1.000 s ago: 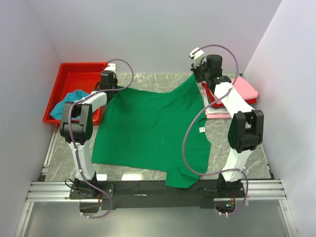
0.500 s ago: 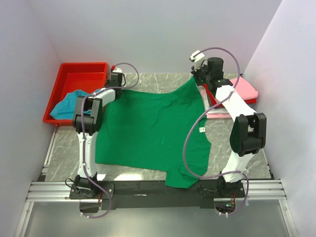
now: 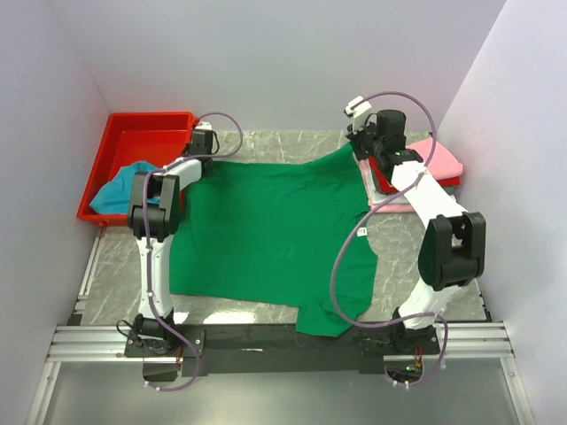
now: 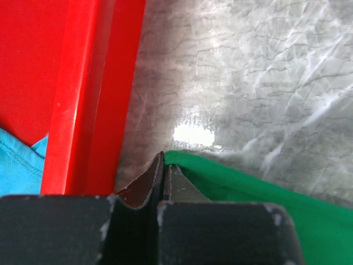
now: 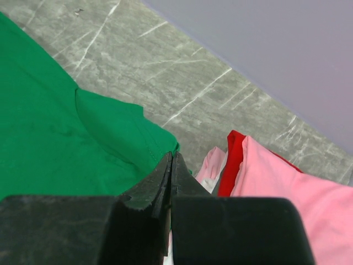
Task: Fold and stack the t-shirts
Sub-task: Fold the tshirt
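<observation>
A bright green t-shirt [image 3: 266, 230] lies spread on the marble table, its small white label [image 3: 361, 233] at the right. My left gripper [image 3: 200, 149] is shut on its far left corner, seen in the left wrist view [image 4: 220, 176] beside the fingertips [image 4: 165, 163]. My right gripper [image 3: 361, 144] is shut on the far right corner, green cloth [image 5: 83, 138] at its tip [image 5: 171, 157]. A stack of pink [image 3: 438, 158], red and whitish folded shirts lies at the right, also in the right wrist view [image 5: 276, 176]. A teal-blue shirt [image 3: 120, 188] lies in the red tray [image 3: 133, 142].
The red tray's wall [image 4: 94, 99] stands right beside my left gripper. Grey walls close in the back and both sides. A black rail [image 3: 283, 341] runs along the near edge.
Both grippers have moved slightly toward the near edge of the table, leaving the green shirt's far edge much as before. The left arm has come down close to the table beside the tray.
</observation>
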Robot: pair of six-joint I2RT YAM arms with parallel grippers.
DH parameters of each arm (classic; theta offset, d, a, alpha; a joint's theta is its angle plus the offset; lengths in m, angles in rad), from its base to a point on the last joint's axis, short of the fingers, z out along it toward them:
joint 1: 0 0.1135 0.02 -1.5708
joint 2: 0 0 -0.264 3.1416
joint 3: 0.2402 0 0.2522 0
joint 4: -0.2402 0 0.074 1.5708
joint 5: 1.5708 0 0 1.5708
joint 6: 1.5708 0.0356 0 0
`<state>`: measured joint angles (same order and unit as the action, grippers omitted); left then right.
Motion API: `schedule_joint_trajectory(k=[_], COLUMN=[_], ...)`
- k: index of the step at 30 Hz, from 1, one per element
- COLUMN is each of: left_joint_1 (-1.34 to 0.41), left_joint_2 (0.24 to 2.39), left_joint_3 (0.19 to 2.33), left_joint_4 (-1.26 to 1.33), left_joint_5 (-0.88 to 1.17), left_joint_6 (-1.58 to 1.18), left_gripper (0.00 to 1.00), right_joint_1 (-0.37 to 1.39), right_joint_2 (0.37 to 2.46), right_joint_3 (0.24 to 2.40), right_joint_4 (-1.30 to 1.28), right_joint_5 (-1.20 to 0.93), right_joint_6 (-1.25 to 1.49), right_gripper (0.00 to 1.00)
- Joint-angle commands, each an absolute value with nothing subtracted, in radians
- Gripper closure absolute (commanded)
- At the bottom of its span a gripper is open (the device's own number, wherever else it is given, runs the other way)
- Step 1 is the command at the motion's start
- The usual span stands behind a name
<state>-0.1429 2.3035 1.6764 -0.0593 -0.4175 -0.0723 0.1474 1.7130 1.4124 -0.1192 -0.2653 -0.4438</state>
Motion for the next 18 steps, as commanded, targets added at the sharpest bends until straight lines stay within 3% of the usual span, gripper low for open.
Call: schedule_joint_trajectory(k=[1, 18], left_joint_1=[-0.141, -0.140], left_joint_2=[2.212, 2.002], left_joint_3=[1.646, 1.376], left_joint_4=[0.026, 0.225], left_joint_5=[-0.382, -0.330], left_joint_6=[-0.084, -0.072], left_gripper=[1.00, 1.00], right_joint_1=[0.141, 0.141], right_joint_2=[1.632, 1.491], right_joint_3=[1.382, 1.198], right_joint_4=[-0.064, -0.048], right_joint_5=[-0.287, -0.377], right_joint_6=[-0.456, -0.442], right_gripper=[1.00, 1.00])
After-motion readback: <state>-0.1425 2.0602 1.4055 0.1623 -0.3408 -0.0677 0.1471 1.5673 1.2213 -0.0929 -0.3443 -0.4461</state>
